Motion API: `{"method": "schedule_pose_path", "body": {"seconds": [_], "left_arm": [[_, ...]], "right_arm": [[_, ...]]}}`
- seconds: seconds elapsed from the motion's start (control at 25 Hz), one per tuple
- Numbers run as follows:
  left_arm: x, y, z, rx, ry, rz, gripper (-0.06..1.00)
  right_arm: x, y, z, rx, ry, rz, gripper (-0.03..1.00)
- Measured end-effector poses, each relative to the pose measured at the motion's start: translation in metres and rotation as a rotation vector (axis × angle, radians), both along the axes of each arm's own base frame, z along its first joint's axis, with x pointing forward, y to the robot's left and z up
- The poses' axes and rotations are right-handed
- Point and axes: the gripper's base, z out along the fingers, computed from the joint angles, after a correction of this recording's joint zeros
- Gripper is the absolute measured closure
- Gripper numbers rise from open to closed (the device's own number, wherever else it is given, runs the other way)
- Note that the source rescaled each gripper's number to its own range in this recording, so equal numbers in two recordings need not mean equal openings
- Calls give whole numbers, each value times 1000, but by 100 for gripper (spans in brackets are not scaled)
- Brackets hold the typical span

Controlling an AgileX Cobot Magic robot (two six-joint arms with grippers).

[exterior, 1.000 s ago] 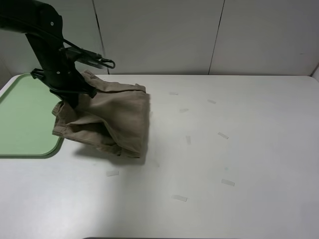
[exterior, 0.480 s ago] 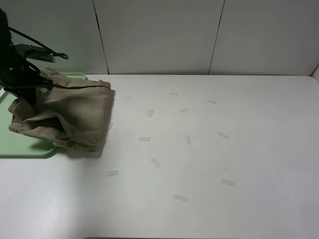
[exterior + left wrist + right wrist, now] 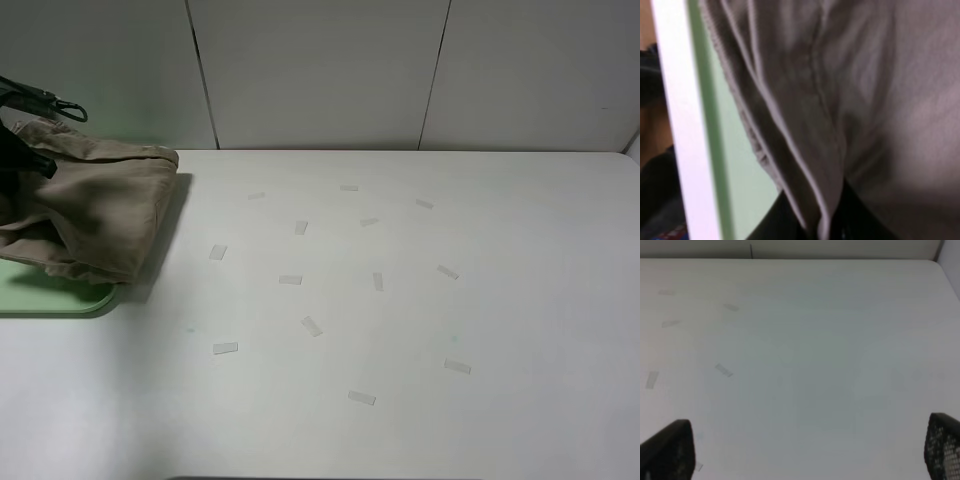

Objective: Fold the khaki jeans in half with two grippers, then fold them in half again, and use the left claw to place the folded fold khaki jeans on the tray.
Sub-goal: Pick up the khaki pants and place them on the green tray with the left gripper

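Observation:
The folded khaki jeans [image 3: 95,210] hang as a thick bundle at the far left of the exterior high view, above the right end of the mint-green tray [image 3: 60,298]. My left gripper [image 3: 18,165] is shut on their upper left edge and is mostly cut off by the frame. In the left wrist view the jeans [image 3: 850,100] fill the picture, and the black fingers [image 3: 790,220] pinch a fold low down, with the tray [image 3: 727,150] underneath. My right gripper [image 3: 805,452] stands open over bare table, holding nothing, and does not show in the exterior high view.
Several small pale tape strips [image 3: 300,280] lie scattered over the white table [image 3: 450,300]. A white panelled wall [image 3: 320,70] closes the back. The table's edge [image 3: 680,125] runs beside the tray in the left wrist view.
My left gripper has carried the jeans leftward from the table's left-middle to above the tray, uncovering more tape strips. The right gripper has stayed open.

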Motion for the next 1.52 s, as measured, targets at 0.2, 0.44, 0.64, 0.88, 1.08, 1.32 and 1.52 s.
{"method": "schedule_pose_path", "body": {"seconds": [0.2, 0.44, 0.64, 0.88, 1.08, 1.32, 1.52], "left_arm": [[3, 6, -20, 40, 50, -32, 88], [7, 21, -22, 111, 13, -84, 88], [9, 30, -20, 120, -36, -91, 88], [10, 31, -21, 119, -53, -97, 88], [11, 29, -22, 75, -83, -69, 64], [16, 25, -21, 36, -162, -65, 1], [14, 23, -22, -2, -153, -24, -5]], "right_arm": [[0, 0, 0, 0, 0, 0, -3], [0, 0, 0, 1, 0, 0, -3], [0, 0, 0, 1, 0, 0, -3], [0, 0, 0, 1, 0, 0, -3], [0, 0, 0, 1, 0, 0, -3], [0, 0, 0, 1, 0, 0, -3], [0, 0, 0, 1, -1, 0, -3]]}}
